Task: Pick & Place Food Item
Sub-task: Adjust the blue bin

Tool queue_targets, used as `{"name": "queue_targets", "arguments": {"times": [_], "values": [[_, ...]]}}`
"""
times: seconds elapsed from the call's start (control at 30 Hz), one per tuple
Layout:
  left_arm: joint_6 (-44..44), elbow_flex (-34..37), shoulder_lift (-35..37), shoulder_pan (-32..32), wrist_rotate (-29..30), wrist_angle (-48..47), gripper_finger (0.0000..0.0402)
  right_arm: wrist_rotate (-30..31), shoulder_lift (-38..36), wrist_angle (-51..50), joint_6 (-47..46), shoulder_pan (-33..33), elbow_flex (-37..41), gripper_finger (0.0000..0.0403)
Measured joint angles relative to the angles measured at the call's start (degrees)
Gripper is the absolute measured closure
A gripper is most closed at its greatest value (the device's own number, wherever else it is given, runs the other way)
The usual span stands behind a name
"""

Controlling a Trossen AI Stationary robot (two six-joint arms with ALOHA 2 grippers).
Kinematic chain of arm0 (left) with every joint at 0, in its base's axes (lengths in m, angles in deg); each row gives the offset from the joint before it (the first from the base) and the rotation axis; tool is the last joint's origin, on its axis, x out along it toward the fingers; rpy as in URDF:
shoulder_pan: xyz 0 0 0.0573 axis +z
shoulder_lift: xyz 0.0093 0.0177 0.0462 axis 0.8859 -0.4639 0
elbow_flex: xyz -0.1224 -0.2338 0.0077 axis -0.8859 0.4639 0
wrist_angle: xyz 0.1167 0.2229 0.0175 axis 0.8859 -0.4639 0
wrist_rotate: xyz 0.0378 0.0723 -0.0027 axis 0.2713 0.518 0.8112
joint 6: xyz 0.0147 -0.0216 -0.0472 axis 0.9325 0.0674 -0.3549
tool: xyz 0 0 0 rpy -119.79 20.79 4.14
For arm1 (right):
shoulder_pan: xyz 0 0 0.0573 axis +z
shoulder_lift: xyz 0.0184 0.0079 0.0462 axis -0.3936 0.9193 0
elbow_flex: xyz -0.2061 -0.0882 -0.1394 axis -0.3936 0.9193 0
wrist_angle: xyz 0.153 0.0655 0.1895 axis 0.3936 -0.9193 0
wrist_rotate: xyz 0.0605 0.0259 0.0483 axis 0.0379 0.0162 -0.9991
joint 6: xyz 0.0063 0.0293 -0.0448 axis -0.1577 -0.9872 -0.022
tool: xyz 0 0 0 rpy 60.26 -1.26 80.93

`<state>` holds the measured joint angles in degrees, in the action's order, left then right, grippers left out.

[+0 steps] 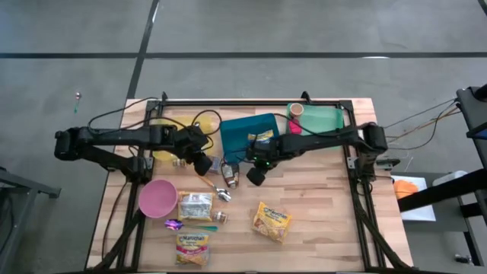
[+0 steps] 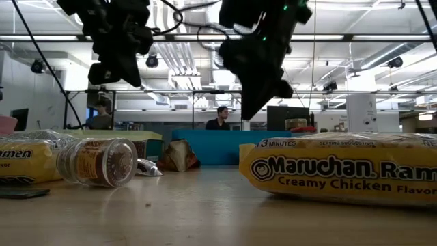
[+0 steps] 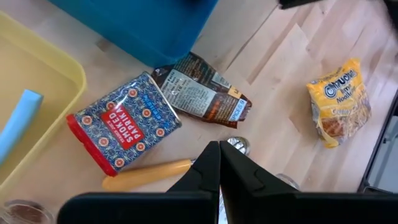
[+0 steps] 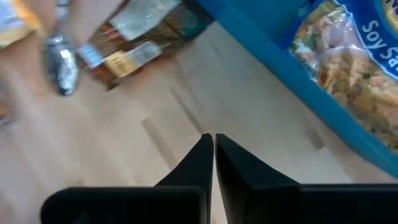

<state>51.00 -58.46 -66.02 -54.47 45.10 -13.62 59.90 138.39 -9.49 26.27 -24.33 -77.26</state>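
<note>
Both grippers hover above the table, shut with nothing between the fingers. My left gripper (image 1: 202, 164) (image 3: 219, 155) hangs over a red-and-blue paprika tin (image 3: 124, 121), a yellow-handled utensil (image 3: 149, 175) and a brown food packet (image 3: 202, 96) (image 1: 230, 173), all lying flat on the wood. My right gripper (image 1: 255, 173) (image 4: 213, 146) hangs over bare wood just beside the near wall of the blue bin (image 1: 243, 133) (image 4: 280, 56). A ramen packet (image 4: 354, 68) lies inside that bin. A spoon (image 4: 61, 62) lies near the brown packet.
A yellow tray (image 1: 179, 129) stands left of the bin and a green one (image 1: 323, 118) right of it. Toward the near edge lie a pink bowl (image 1: 157, 198), a small jar (image 2: 99, 160) and three yellow ramen packets (image 1: 272, 221) (image 1: 195, 205) (image 1: 192, 247).
</note>
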Motion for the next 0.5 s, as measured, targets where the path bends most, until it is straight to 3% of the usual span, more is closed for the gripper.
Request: {"name": "queue_targets", "arguments": {"times": [0.5], "values": [[0.03, 0.0, 0.0, -0.71, 0.0, -0.31, 0.0397, -2.67, 9.72, 5.02, 2.16, -4.84, -5.54, 0.0395]]}}
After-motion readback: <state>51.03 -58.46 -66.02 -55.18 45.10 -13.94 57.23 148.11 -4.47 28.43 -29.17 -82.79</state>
